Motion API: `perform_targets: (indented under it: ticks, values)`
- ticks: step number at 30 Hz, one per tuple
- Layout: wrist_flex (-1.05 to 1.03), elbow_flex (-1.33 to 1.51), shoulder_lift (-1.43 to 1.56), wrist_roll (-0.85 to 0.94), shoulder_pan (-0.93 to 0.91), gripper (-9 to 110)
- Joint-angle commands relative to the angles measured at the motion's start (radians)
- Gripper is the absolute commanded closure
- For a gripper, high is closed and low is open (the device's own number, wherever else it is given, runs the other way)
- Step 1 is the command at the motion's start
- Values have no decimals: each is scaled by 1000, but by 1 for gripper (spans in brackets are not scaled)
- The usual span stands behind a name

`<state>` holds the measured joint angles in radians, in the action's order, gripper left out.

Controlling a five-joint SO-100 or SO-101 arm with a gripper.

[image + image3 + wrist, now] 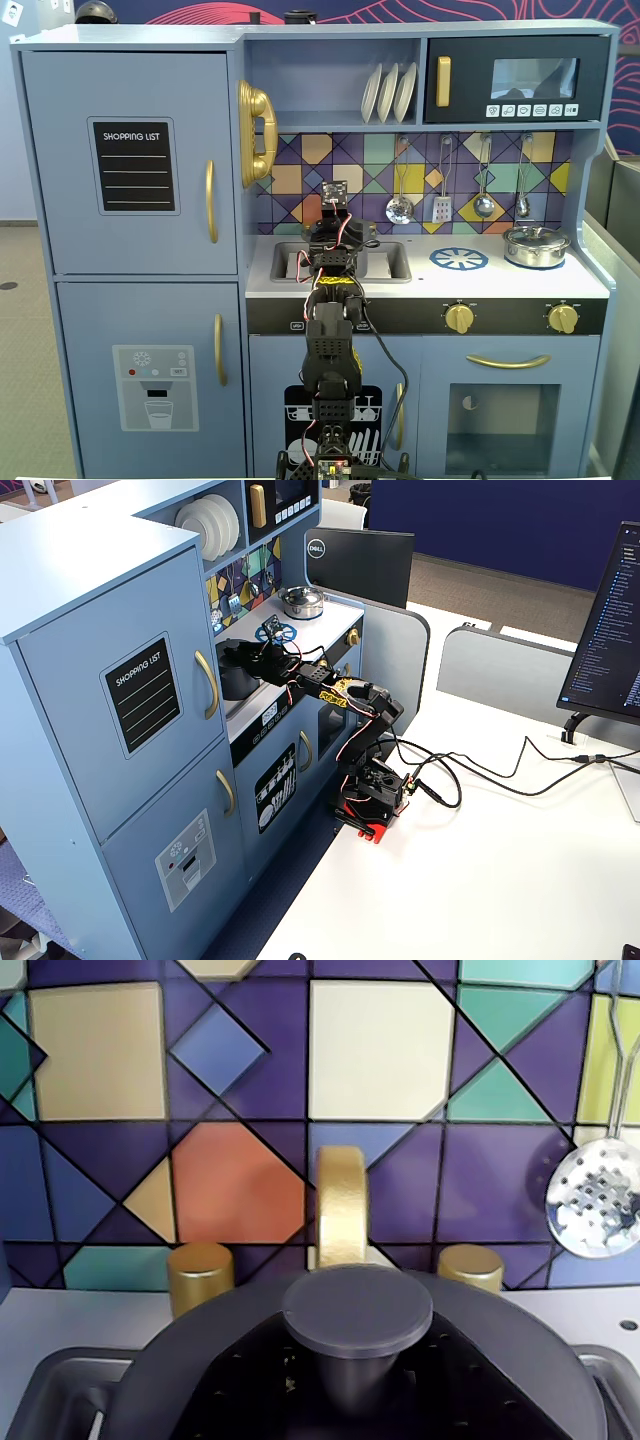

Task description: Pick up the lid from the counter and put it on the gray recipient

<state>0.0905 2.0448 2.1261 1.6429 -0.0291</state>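
The lid (215, 1350) is a matte dark-gray disc that fills the bottom of the wrist view, with its round knob (357, 1310) in the middle. My gripper (356, 1385) is shut on the lid, its black jaws on either side of the knob's stem. In a fixed view the gripper (241, 652) holds the lid right at the top of the gray recipient (237, 684), a dark cylindrical pot standing in the sink. I cannot tell whether the lid rests on the rim. In a fixed view my arm (330, 330) hides the pot, and the gripper (335, 232) is over the sink.
A gold faucet (342, 1205) and two gold taps (200, 1272) stand just behind the lid against the tiled wall. A slotted spoon (598, 1200) hangs to the right. The shiny silver pot (536, 246) sits at the counter's right, beside a blue burner (459, 259). The sink rim (395, 264) surrounds the pot.
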Motion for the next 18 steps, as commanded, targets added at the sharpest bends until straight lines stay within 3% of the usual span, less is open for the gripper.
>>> perform_targets:
  ticks: [1, 8, 13, 18]
  values:
    - [29, -25, 5, 9, -28, 102]
    - [-80, 18, 94, -26, -25, 80]
    - [-318, -28, 268, -43, 18, 82]
    - [-782, -149, 505, -57, 15, 88]
